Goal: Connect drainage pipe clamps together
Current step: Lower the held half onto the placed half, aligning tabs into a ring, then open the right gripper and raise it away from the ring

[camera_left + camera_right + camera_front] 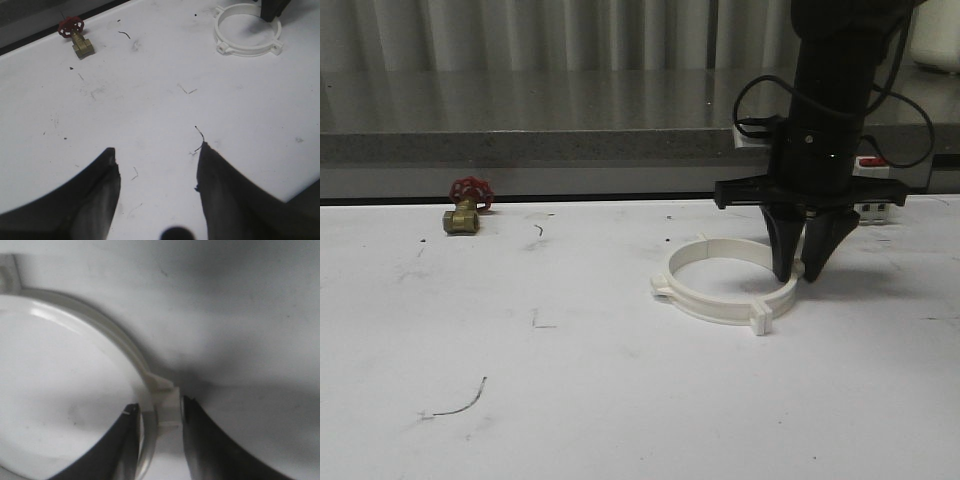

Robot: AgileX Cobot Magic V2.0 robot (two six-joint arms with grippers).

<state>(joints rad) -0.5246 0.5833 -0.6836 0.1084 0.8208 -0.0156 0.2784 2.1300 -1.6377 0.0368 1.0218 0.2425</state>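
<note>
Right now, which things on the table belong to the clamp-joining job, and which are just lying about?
Part of the job:
- white pipe clamps, lying as a ring
- right hand, fingers straddling the ring's band at a tab

Lying about:
- brass valve with red handwheel
- white box behind the arm

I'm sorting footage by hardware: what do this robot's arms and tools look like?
The right arm is a thick black column with loose black cables looping alongside. Its tool, the right gripper, has a flat black crossbar and two dark fingers tapering to points. The left gripper shows two similar dark, pointed, slightly scuffed fingers.
</note>
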